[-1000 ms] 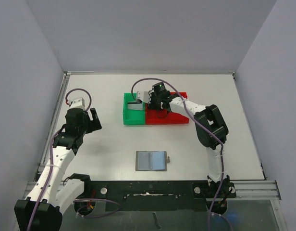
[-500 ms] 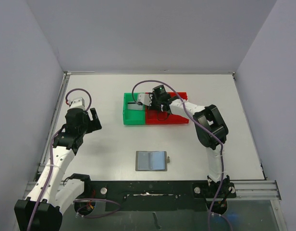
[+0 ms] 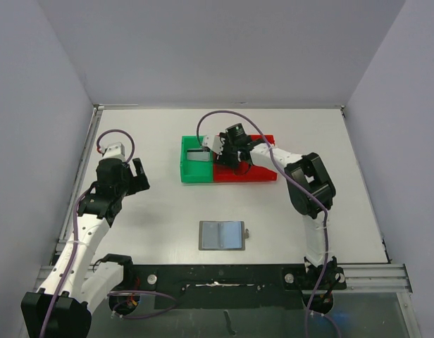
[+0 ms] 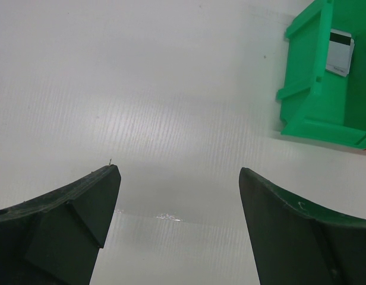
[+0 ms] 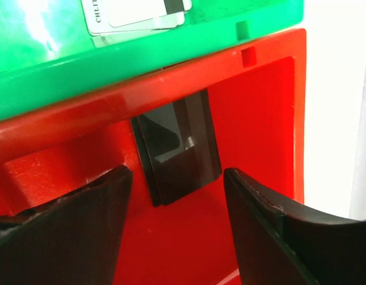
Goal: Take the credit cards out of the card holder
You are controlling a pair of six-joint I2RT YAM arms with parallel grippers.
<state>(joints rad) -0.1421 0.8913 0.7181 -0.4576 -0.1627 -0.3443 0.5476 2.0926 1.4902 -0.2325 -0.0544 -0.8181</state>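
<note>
Thin, stiff and likely slick, the black credit card leans against the red bin wall below the spread right gripper, best pinched by its raised edge.

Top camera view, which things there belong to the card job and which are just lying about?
Job:
- card holder, lying open
- silvery card, in the green bin
- black card, in the red bin
- right gripper, open over the black card

Lying about:
- the two bins, merely holding the cards
- left gripper, open, idle
</note>
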